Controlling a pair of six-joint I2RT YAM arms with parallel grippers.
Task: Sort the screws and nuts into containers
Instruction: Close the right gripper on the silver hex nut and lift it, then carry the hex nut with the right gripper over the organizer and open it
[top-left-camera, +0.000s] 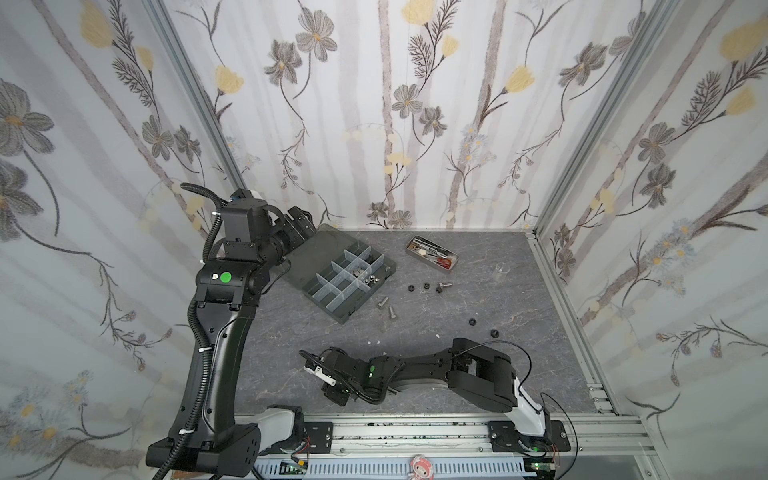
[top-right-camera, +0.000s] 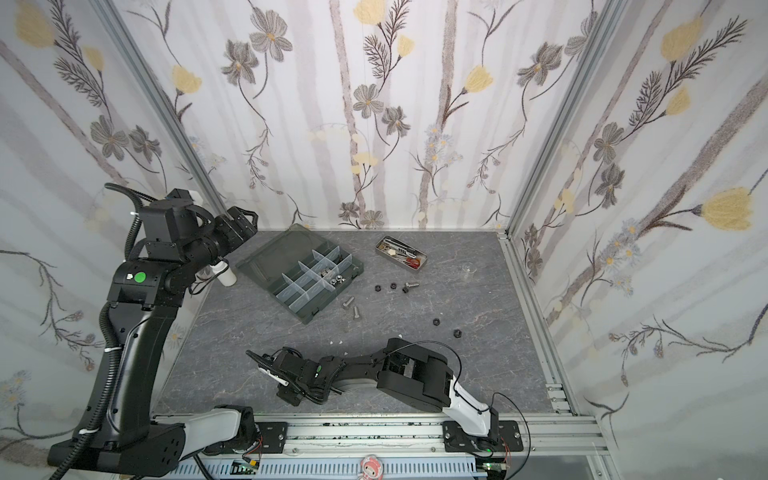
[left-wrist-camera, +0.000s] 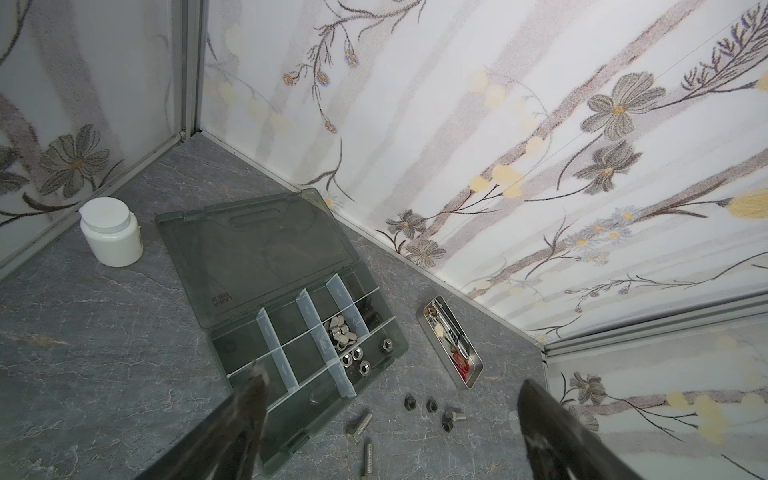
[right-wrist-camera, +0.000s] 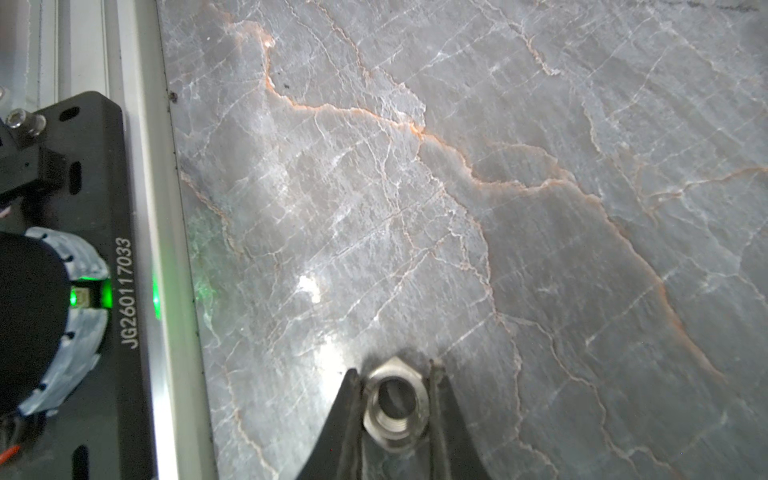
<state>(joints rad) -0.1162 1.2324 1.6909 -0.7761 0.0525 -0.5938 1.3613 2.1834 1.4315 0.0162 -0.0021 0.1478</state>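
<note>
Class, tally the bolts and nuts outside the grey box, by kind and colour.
Bolts on the table: 3, one with a dark end
Black nuts on the table: 4
Silver nut in the right gripper: 1
Total: 8

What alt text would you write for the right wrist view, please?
A silver nut sits pinched between the dark fingers of the right claw, its threaded hole facing the camera. Beneath lies a grey marble-patterned table with orange veins, edged by an aluminium rail and a black mount with a green light.
</note>
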